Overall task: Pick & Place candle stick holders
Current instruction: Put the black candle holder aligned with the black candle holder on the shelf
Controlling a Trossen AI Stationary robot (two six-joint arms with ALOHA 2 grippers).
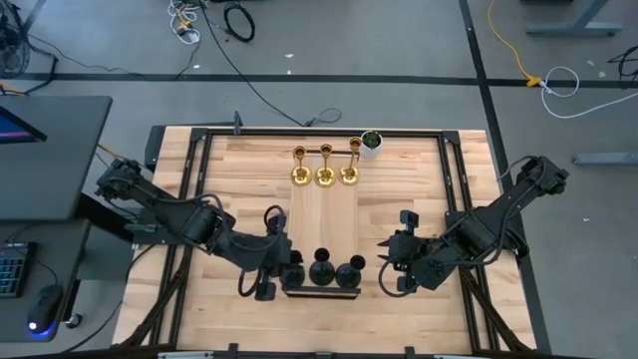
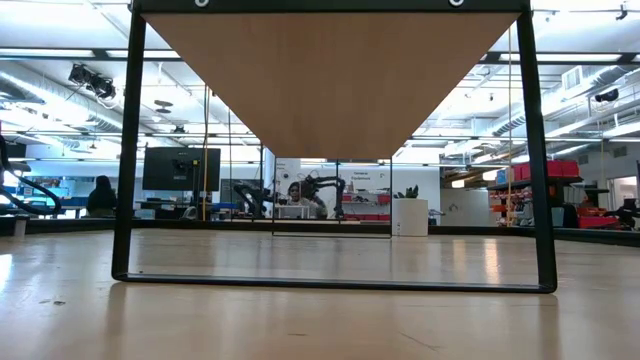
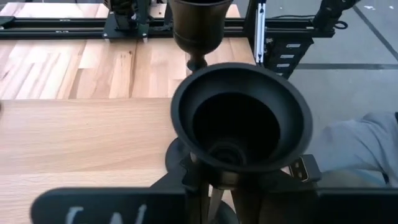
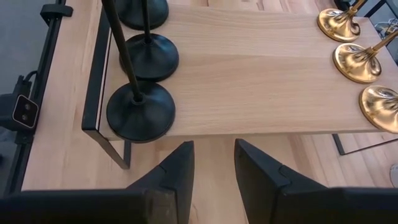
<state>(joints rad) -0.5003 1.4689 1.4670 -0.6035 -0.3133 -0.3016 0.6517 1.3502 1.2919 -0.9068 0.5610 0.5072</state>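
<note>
Pale wood board [image 1: 321, 214] carries matte black holders [image 1: 322, 269] and shiny gold holders [image 1: 325, 176].

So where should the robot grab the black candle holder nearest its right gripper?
The thin stem, above its round base. That black holder stands upright at the board's edge facing the open right gripper, so come in level from that side, fingers straddling the stem.

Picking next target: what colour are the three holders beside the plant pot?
Shiny gold; high view shows it best.
</note>
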